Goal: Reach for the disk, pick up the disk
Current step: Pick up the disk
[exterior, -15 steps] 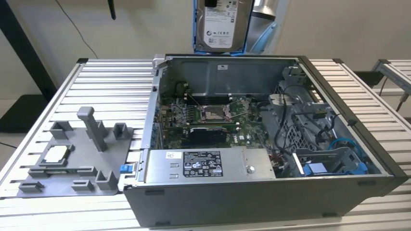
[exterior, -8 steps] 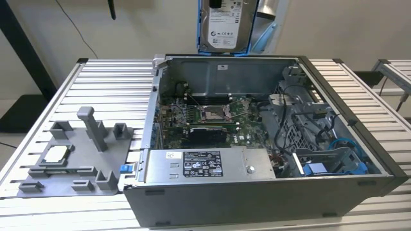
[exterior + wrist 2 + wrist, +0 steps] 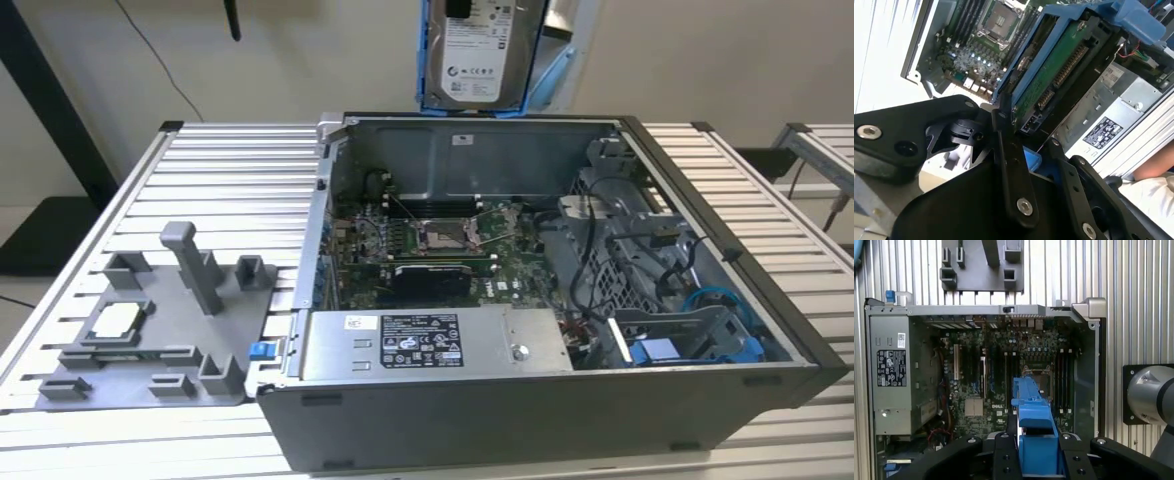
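Over on the exterior view's left sits a grey fixture plate (image 3: 147, 330), then the open computer case (image 3: 534, 300). High above the case's back wall hangs the disk (image 3: 481, 50), upright, the gripper (image 3: 1036, 440) clamped on its blue frame

The disk (image 3: 478, 50) hangs upright above the open computer case (image 3: 534, 420), label showing, seemingly just clear of its far wall.

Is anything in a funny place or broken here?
No. The disk hangs in the air above the open computer case, clamped in the pincer. Nothing looks spilled or broken.
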### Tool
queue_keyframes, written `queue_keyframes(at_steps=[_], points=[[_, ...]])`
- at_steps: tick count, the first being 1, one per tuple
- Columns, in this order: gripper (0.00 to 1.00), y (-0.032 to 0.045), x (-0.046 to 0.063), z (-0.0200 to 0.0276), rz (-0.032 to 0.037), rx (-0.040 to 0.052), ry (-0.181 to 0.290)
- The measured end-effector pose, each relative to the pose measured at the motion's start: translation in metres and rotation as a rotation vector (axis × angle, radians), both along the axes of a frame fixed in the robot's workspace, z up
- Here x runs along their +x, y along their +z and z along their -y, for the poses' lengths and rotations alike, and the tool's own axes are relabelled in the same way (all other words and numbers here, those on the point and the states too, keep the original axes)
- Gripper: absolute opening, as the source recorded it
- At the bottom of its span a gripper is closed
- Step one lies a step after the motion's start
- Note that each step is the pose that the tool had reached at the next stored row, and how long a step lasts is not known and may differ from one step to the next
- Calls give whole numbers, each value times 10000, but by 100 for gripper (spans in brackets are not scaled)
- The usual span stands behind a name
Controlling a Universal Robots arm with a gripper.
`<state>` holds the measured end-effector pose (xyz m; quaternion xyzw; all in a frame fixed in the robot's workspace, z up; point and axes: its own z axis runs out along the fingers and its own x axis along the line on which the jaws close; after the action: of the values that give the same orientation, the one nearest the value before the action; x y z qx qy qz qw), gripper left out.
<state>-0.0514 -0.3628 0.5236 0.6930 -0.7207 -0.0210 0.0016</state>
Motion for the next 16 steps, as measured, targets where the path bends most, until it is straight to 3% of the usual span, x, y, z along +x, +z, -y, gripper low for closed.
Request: queue_keyframes(at_steps=[16], points=[[0,-26,181,0,0,0,0]])
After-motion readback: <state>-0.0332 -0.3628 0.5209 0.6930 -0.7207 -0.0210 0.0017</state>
